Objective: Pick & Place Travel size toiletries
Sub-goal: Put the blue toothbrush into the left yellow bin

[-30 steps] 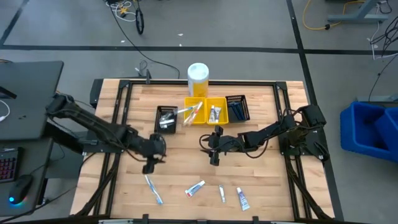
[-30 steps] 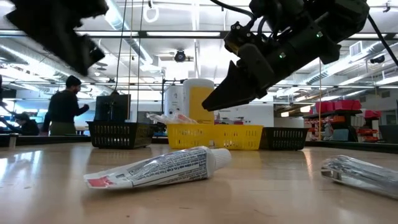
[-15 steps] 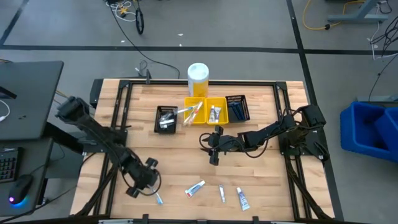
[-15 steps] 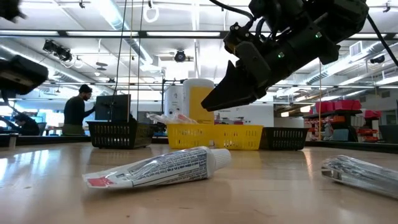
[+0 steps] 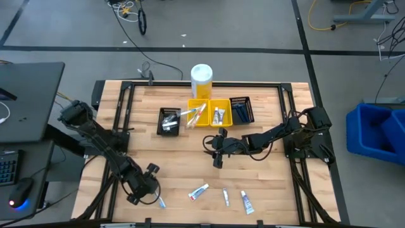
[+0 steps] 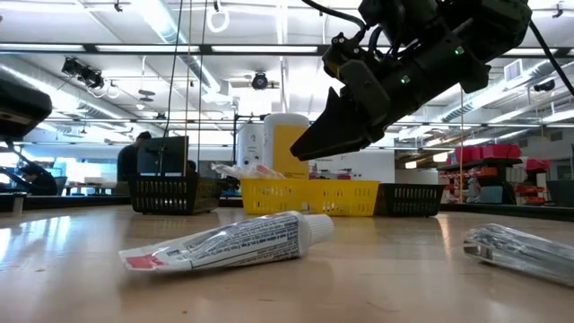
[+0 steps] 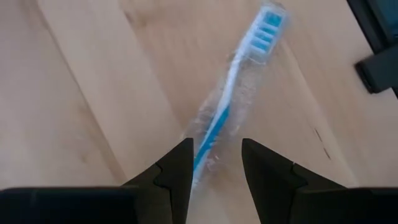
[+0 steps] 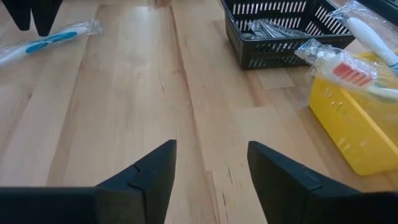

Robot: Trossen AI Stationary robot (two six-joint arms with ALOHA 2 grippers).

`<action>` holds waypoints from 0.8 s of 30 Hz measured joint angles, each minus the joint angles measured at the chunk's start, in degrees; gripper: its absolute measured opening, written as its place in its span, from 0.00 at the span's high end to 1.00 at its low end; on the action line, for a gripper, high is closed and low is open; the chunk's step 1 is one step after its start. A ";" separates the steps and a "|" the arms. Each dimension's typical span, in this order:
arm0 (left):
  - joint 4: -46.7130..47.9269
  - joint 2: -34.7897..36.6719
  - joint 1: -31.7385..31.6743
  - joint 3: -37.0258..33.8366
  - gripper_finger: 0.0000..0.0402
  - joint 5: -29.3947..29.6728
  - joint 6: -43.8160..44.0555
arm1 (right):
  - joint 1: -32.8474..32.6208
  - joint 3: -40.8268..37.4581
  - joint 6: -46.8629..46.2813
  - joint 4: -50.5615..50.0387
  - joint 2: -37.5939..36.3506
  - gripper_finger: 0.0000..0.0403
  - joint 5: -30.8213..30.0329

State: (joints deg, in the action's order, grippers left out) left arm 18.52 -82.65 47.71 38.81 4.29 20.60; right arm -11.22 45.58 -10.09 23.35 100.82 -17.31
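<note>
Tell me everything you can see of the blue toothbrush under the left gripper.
The slim blue and white toothbrush is sealed in a clear, crinkled plastic wrapper and lies flat on the pale wooden table, near its front edge. Its bristled head points away from the left gripper, whose open dark fingers stand on either side of the handle end. Whether they touch it cannot be told.

Left end effector (image 7: pixel 214 163) stands with fingers (image 7: pixel 176 168) parted over the wooden desk (image 7: pixel 93 93), straddling the handle end of a clear-wrapped blue toothbrush (image 7: pixel 233 102) lying flat, bristle head farthest away.
</note>
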 joint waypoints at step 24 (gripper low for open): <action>-0.56 0.04 0.54 -4.98 0.71 6.99 4.68 | -0.11 0.00 -0.58 -0.33 0.02 0.39 4.00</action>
State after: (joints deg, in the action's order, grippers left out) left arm 17.96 -82.61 48.25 33.82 11.29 25.28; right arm -11.33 45.58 -10.68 23.03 100.84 -13.31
